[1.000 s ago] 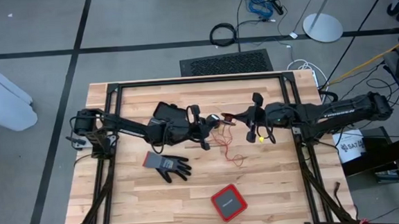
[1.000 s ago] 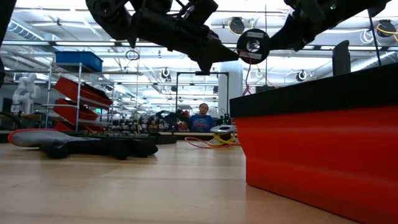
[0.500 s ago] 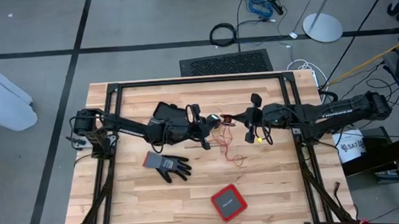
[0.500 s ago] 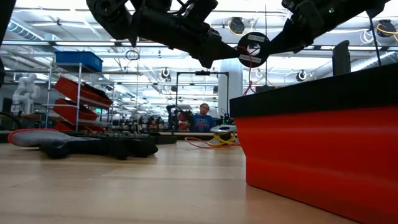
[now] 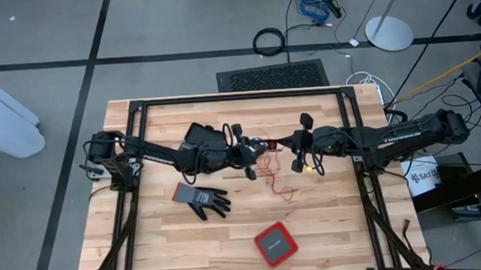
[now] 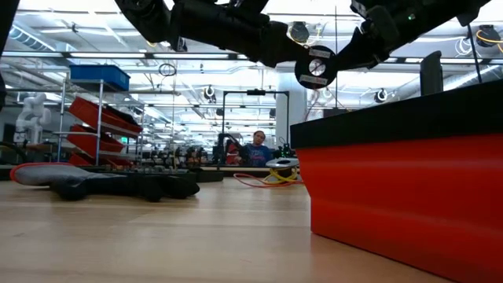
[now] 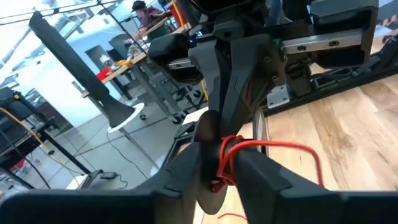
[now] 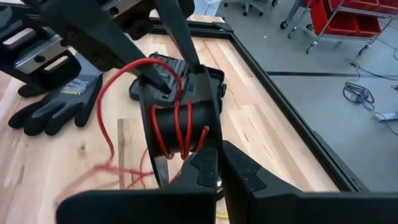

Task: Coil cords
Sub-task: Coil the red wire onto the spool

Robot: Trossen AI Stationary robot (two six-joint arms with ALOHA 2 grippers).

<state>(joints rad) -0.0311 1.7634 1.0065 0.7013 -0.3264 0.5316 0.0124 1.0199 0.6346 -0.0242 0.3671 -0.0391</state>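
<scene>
Above the table's middle, the left gripper [image 5: 248,155] and the clenched right gripper [image 5: 301,148] meet over the red wire [image 8: 177,127], about 4 turns already wound between them. The left one's hold cannot be told. Loose wire [image 5: 273,176] remains on the table [image 5: 338,229].

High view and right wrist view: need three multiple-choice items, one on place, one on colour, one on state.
1. Where is the grey glove?
A. On the floor
B. On the table, on the left arm's side
C. Hanging off the table edge

2. What colour is the cord wound in loops between the arms?
A. Blue
B. Green
C. Red

3. How is the right pincer?
A. Shut
B. Wide open
C. Out of view

Key:
1 B: the grey glove lies flat on the table.
2 C: the right wrist view shows red cord loops.
3 A: the right pincer fingers sit together.
</scene>
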